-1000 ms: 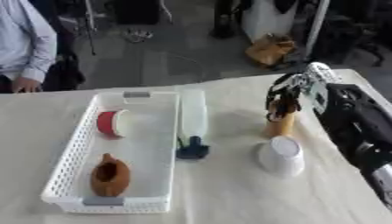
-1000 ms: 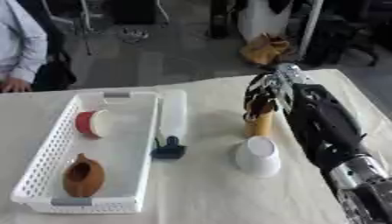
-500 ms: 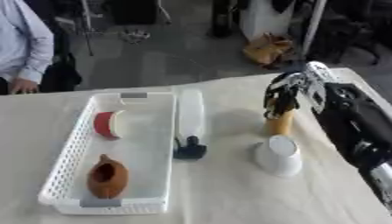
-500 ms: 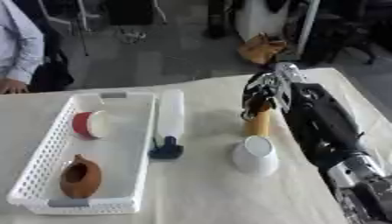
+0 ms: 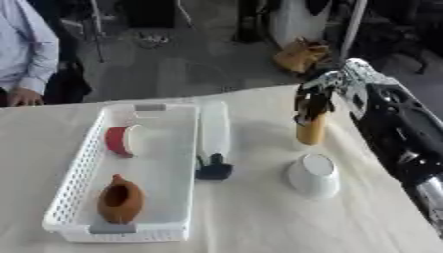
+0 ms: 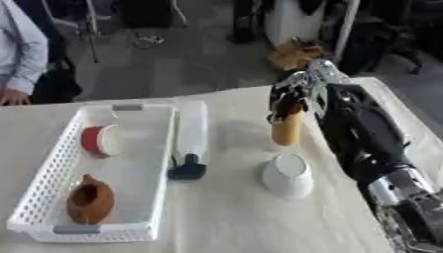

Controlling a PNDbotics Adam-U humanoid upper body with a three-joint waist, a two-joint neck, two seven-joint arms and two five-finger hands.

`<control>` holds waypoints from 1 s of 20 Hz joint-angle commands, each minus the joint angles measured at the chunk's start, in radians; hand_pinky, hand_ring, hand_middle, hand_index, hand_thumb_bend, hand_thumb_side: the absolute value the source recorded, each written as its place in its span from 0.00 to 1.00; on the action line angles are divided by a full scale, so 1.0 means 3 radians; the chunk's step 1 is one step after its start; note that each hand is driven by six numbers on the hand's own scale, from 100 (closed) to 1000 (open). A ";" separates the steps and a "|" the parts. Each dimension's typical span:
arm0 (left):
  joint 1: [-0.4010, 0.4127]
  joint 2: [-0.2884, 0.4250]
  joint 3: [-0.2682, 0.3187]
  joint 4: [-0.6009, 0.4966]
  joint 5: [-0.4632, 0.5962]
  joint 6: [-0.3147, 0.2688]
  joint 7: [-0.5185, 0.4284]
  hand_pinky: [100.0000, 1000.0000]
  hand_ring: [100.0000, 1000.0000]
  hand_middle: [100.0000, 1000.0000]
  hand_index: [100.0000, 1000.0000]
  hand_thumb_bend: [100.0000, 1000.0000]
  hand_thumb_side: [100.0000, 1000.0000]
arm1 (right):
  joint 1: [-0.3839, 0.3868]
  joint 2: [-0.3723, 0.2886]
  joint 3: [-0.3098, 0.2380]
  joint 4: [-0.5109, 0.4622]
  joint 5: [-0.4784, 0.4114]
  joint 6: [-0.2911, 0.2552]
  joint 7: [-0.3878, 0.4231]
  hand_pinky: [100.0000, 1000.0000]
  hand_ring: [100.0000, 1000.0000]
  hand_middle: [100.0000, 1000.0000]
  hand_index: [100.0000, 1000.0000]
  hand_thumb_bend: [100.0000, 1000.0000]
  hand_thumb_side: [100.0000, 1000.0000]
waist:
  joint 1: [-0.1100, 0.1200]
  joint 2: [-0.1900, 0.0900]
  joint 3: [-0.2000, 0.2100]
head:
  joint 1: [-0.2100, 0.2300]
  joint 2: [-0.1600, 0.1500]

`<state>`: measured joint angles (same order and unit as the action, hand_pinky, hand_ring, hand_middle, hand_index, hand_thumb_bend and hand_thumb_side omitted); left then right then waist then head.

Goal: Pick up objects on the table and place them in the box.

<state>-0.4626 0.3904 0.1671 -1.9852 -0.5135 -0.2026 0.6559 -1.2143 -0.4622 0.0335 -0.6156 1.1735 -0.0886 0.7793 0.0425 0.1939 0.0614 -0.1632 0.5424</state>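
Note:
My right hand (image 5: 318, 98) comes in from the right with its fingers curled round the top of an upright tan cylinder (image 5: 311, 132), which is held just above the cloth. In front of it a white bowl (image 5: 312, 175) lies on the table. A white bottle-like thing with a dark blue cap (image 5: 213, 143) lies along the right wall of the white basket (image 5: 73, 188). Inside the basket are a red and white round object (image 5: 123, 140) and a brown clay pot (image 5: 119, 198). My left hand does not show.
The table wears a cream cloth (image 5: 251, 222). A person in a light shirt (image 5: 26, 54) sits at the far left edge, a hand resting on the table. Chairs and bags fill the floor behind.
The whole picture has drifted slightly, so the camera moved. My right hand stays curled on the tan cylinder and has lifted it slightly.

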 commanded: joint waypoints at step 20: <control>-0.0066 0.0081 0.0023 -0.0049 -0.0017 -0.0035 -0.0010 1.00 0.95 0.78 0.86 0.00 1.00 | -0.0436 0.0122 0.0007 -0.0188 -0.0023 -0.0045 0.0027 0.27 0.59 0.79 0.61 0.00 0.20 | -0.0116 -0.0122 0.0009 | -0.0026 0.0013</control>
<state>-0.4650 0.3904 0.1668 -1.9852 -0.5135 -0.2095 0.6537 -1.3131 -0.4158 0.0344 -0.6467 1.1679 -0.0989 0.7842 0.0058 0.1800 0.0628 -0.1704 0.5424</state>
